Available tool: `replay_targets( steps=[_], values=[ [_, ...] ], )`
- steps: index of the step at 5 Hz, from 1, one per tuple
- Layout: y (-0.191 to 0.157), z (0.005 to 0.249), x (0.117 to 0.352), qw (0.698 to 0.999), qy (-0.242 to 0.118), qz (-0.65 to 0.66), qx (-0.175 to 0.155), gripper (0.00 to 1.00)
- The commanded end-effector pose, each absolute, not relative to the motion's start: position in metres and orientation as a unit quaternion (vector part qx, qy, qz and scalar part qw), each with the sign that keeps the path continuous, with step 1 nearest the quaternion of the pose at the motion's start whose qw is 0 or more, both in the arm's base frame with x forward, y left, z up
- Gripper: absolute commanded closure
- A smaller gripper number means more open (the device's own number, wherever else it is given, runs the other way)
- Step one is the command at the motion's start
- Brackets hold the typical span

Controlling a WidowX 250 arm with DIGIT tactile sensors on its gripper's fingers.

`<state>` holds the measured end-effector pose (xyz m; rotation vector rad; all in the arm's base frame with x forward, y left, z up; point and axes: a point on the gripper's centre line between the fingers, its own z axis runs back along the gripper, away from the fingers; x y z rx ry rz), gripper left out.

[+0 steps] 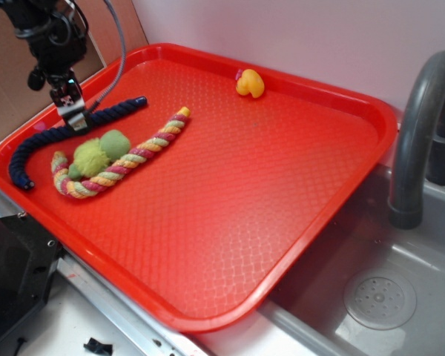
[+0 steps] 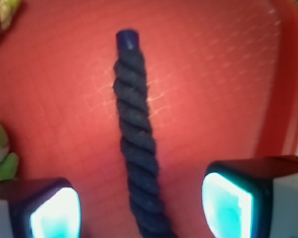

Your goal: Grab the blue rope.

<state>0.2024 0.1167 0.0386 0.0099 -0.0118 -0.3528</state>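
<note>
Blue rope [image 1: 55,136], a thick dark navy twisted cord with a glossy blue capped end, is found lying flat in the far left corner of a red textured plastic tray [image 1: 282,170], curved like a hook along the rim. In the wrist view its straight section [image 2: 136,144] is seen running between the two fingertip pads, apart from both, so that a closing stroke would likely catch it across its width. The gripper [image 1: 76,117] is held low over the rope's mid-length, pointed downward, with jaws spread and nothing pinched. Just beside the rope a pink, yellow and green striped rope [image 1: 126,163] is laid, with a fuzzy green toy [image 1: 100,152] against it. A small yellow duck [image 1: 250,83] is noted well apart, near the far rim.
</note>
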Motion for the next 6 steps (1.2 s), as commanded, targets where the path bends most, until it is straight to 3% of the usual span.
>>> replay_targets(
  steps=[1, 2, 3, 4, 5, 6],
  values=[
    [0.115, 0.023, 0.211, 0.982, 0.029, -0.179, 0.053, 0.72],
    [0.112, 0.019, 0.212, 0.98, 0.041, -0.173, 0.087, 1.0],
    [0.11, 0.013, 0.213, 0.979, 0.047, -0.188, 0.064, 1.0],
    [0.108, 0.011, 0.214, 0.979, 0.062, -0.179, 0.077, 1.0],
    [0.105, 0.045, 0.216, 0.988, 0.058, -0.105, 0.097, 1.0],
    [0.085, 0.095, 0.217, 0.993, 0.034, 0.0, 0.109, 1.0]
  ],
)
